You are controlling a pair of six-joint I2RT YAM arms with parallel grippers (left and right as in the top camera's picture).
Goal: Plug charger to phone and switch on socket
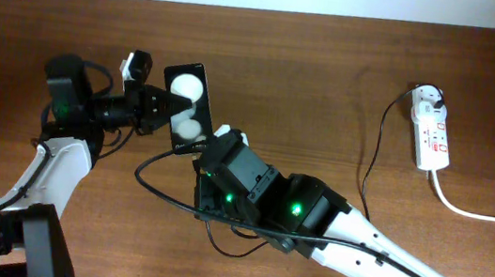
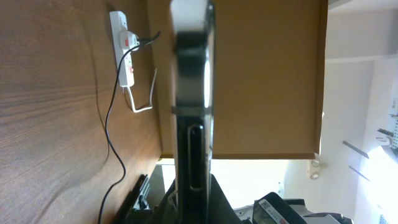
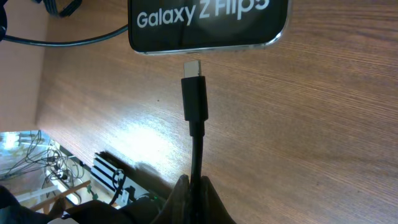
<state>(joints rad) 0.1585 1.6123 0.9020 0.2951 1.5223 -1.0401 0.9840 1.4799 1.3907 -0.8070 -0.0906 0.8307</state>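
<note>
Jaws on your right clamp the charger [image 3: 193, 102], its tip just short of the phone [image 3: 208, 25] that your left jaws pinch, so square the tip to the port and ease straight in.

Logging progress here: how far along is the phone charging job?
Done: the charger plug sits in the socket. In hand: the left gripper holds the phone, the right gripper holds the cable with its connector tip just short of the phone's edge. Left: push it in, then switch on the socket.
</note>
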